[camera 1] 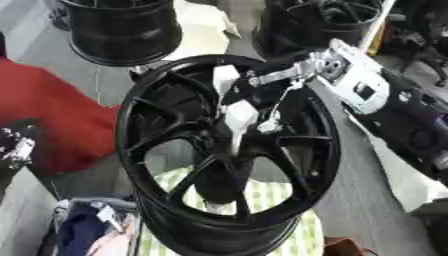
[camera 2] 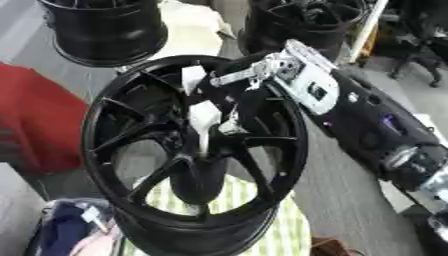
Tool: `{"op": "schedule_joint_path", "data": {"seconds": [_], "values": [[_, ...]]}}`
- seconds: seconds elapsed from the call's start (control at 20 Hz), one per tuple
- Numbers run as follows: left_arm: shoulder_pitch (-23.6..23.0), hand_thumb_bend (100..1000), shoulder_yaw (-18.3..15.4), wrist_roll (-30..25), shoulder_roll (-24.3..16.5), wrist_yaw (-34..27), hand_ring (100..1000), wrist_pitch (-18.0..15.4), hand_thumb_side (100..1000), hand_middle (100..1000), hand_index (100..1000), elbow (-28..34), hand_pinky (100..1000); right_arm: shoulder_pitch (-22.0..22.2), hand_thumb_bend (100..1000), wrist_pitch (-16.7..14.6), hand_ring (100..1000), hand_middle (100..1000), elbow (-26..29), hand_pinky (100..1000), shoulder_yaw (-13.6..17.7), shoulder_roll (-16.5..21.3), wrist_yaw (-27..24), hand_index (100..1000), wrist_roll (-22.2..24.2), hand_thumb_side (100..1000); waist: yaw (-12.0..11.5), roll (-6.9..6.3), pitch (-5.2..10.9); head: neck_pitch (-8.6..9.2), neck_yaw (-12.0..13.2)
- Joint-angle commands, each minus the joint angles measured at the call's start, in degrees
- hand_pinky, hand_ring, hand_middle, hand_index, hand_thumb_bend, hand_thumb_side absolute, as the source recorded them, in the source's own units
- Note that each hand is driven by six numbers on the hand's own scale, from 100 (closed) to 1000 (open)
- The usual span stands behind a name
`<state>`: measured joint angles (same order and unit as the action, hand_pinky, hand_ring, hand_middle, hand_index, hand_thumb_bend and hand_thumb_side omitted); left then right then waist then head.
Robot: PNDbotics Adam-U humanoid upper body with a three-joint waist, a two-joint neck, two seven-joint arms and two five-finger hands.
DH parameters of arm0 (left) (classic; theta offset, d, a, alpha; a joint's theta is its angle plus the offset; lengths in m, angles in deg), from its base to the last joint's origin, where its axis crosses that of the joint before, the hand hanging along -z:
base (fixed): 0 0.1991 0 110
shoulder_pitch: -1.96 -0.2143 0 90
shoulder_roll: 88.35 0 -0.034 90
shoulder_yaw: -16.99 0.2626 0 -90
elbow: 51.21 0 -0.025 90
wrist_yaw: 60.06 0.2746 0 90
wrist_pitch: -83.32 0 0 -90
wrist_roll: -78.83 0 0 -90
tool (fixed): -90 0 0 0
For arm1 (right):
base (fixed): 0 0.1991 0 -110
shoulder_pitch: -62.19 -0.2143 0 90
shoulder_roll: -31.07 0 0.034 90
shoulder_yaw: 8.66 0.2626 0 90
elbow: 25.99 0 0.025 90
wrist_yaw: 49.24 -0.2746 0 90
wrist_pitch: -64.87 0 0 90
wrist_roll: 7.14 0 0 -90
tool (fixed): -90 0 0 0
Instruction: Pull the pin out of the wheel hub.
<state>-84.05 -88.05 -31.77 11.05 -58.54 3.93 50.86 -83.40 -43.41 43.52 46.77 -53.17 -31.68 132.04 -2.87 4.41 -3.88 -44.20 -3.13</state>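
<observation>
Low in the frame, the striped cloth [camera 1: 289,227] lies under the wheel hub [camera 1: 153,150], which fills the centre. Your right robot hand [camera 2: 229,102] reaches in from the upper right — white-tipped fingers curled round something pale at the middle, probably the pin [camera 1: 234,119]. Draw straight out along its axis — no twisting. Two more rims [camera 1: 122,30] stand behind.

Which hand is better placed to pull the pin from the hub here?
Right. The right hand is already over the wheel hub, at the white piece there. The left hand is off at the far left edge.
</observation>
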Motion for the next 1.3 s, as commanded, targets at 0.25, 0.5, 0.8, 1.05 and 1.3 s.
{"op": "schedule_joint_path", "data": {"seconds": [0.25,0.5,0.8,1.05,1.3], "values": [[0.4,167,0.0,0.0,-0.5,0.0,672,0.1,495,675,873,0.7,633,-0.7,249,-3.3,808,749,-0.6,798,1.3,0.3,0.5,845,2.8,412,0.0,-0.4,1.05,0.08,0.1],[0.4,167,0.0,0.0,-0.5,0.0,672,0.0,495,675,873,0.7,633,-0.7,212,-3.0,774,676,-0.6,781,2.2,0.0,0.2,782,2.8,390,-0.1,-0.4,1.03,0.08,0.1],[0.4,166,0.0,-0.1,-0.4,0.0,672,0.1,495,675,873,0.7,633,-1.1,170,-2.5,678,487,0.7,741,3.8,0.1,-1.2,598,2.8,354,-0.1,-0.4,1.11,0.08,0.2],[0.2,168,-0.1,0.1,-0.4,0.0,672,0.2,494,675,873,0.6,634,-1.7,142,-1.6,626,421,3.7,724,4.5,1.3,-4.4,526,2.8,344,0.2,-0.36,1.36,0.08,0.4],[-0.2,167,-0.3,0.2,-0.5,0.0,673,0.3,495,675,873,0.5,634,-2.8,144,0.2,620,412,8.8,724,5.9,4.7,-8.4,519,2.8,348,1.0,-0.29,1.94,0.08,1.0]]}}
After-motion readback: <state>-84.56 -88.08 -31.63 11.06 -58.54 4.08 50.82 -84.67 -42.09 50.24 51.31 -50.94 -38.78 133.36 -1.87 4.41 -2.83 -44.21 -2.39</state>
